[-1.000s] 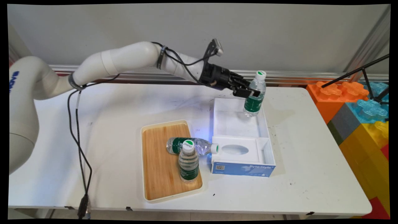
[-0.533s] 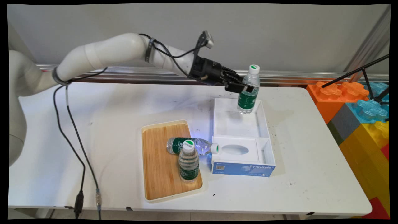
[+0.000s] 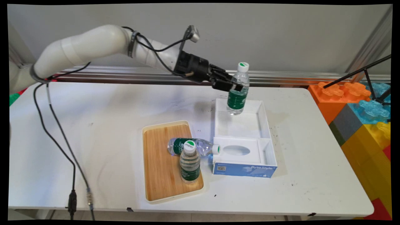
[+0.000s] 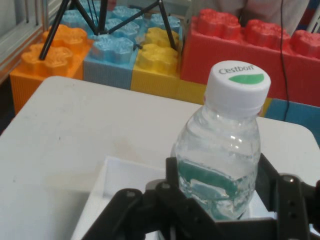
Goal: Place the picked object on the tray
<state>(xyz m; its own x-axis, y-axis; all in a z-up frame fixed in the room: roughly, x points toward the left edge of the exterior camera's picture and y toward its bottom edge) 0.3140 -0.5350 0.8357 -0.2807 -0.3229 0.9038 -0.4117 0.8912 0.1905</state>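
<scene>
My gripper [image 3: 236, 87] is shut on a clear water bottle [image 3: 238, 90] with a green label and white cap, holding it upright in the air over the far end of the white open box [image 3: 264, 120]. In the hand view the bottle [image 4: 222, 155] sits between my black fingers [image 4: 175, 180], its cap [image 4: 239, 84] above them, and the box's far edge [image 4: 120, 167] shows below. On the wooden tray [image 3: 159, 162] one bottle [image 3: 189, 162] stands upright and another [image 3: 193, 146] lies on its side, cap touching the box.
The box has a blue front face [image 3: 243, 170] and an inner panel with an oval hole [image 3: 236, 150]. Large coloured building blocks [image 3: 359, 106] are stacked off the table's right end, with a black tripod leg [image 3: 356, 72] above them. Black cables [image 3: 59, 131] hang at the left.
The arm has risen and drawn left, carrying the held bottle up off the box's far right corner and leftward above the box. The tray's bottles have not moved.
</scene>
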